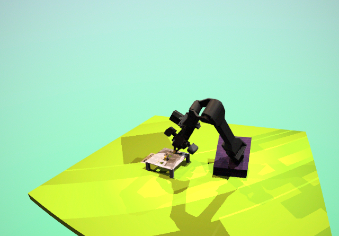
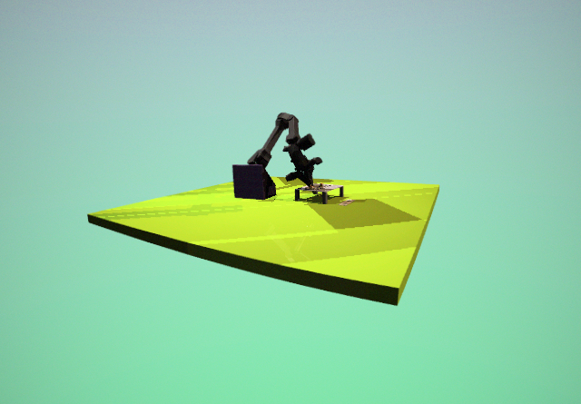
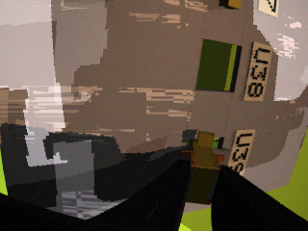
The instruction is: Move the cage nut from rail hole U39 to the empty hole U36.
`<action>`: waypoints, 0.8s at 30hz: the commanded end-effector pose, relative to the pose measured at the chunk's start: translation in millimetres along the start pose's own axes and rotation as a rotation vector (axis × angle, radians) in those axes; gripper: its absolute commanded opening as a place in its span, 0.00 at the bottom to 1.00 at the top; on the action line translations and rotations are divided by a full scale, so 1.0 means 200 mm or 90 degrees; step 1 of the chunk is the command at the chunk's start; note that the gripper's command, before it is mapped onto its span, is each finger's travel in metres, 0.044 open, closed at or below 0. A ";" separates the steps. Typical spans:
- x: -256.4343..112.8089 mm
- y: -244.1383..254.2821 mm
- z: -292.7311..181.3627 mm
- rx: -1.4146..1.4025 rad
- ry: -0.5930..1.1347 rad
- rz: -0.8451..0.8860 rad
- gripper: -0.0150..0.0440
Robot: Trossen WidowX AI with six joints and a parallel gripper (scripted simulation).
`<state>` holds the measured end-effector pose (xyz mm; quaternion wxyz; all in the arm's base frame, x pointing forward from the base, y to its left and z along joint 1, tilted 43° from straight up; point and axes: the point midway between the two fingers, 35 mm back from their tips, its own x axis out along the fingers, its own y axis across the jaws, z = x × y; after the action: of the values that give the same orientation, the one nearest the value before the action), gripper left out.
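The rail plate (image 1: 179,159) (image 2: 334,188) (image 3: 130,113) stands on short legs. My gripper (image 1: 175,152) (image 2: 311,186) (image 3: 200,173) is shut on the yellow-brown cage nut (image 3: 205,156) at hole U39, beside its label (image 3: 239,150). Slivers of green show beside that nut; whether it sits fully in the hole, and its wings underneath, cannot be made out. Hole U38 (image 3: 215,66) (image 1: 170,156) is empty. The other nut (image 1: 166,158) (image 3: 232,4) stands further along the row, cut off at the wrist view's top edge. The empty hole U36 (image 1: 161,163) lies beyond it, outside the wrist view.
The purple base block (image 1: 232,154) (image 2: 248,182) carries the arm. A small flat card (image 1: 148,158) (image 2: 346,202) lies beside the rail plate, on the side away from the base. Plate legs (image 1: 171,173) (image 2: 324,197) stand on the yellow-green table (image 1: 95,195) (image 2: 225,235). Dark shadows cross the plate.
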<state>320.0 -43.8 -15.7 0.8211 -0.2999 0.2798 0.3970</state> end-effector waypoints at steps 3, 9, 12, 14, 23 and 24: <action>0.00 0.00 0.00 0.002 0.002 -0.002 0.30; 0.00 0.00 0.00 0.002 0.002 0.000 0.30; 0.00 -0.01 0.00 0.002 0.002 0.001 0.30; 0.00 -0.01 0.00 0.002 0.002 0.003 0.30; 0.00 -0.01 0.00 0.002 0.002 0.013 0.30; 0.00 -0.01 0.00 0.002 0.002 0.014 0.30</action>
<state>321.7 -44.8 -13.7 0.8185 -0.2963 0.2838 0.4021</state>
